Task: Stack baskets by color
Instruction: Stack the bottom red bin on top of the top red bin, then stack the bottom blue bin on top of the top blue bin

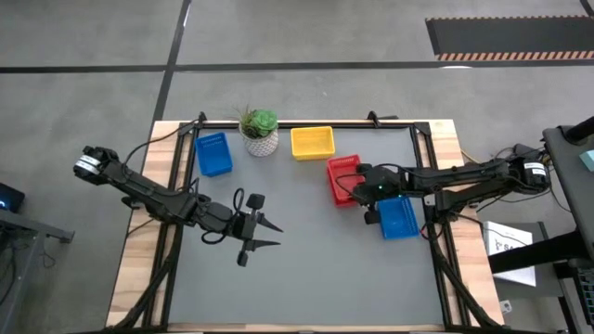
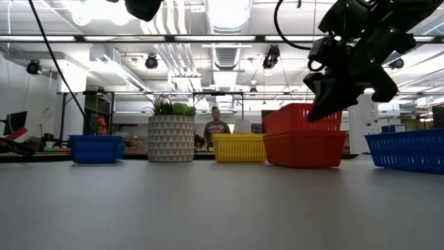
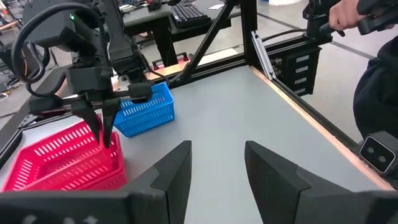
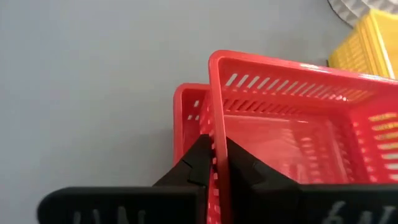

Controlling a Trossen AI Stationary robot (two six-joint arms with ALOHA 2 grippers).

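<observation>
Two red baskets sit one in the other right of centre: the lower red basket (image 2: 305,149) is flat on the table, and the upper red basket (image 2: 298,118) (image 4: 298,124) sits tilted inside it. My right gripper (image 1: 357,190) (image 4: 214,165) is shut on the upper one. A yellow basket (image 1: 312,141) and a blue basket (image 1: 213,153) stand at the far edge. A second blue basket (image 1: 399,218) lies under the right arm. My left gripper (image 1: 264,232) (image 3: 217,168) hangs open over the table's left half, holding nothing. My right gripper pinches the upper red basket's wall at its near end (image 4: 211,134), one finger inside the basket and one outside. The fingers come slanting down from the table's right side. The basket is tilted, and its lower part rests in the lower red basket.
A green plant in a white pot (image 1: 260,130) stands between the far blue basket and the yellow basket. Black frame bars run along the table's edges. A person (image 3: 373,81) is beyond the table's edge. Bare grey tabletop lies at the near centre.
</observation>
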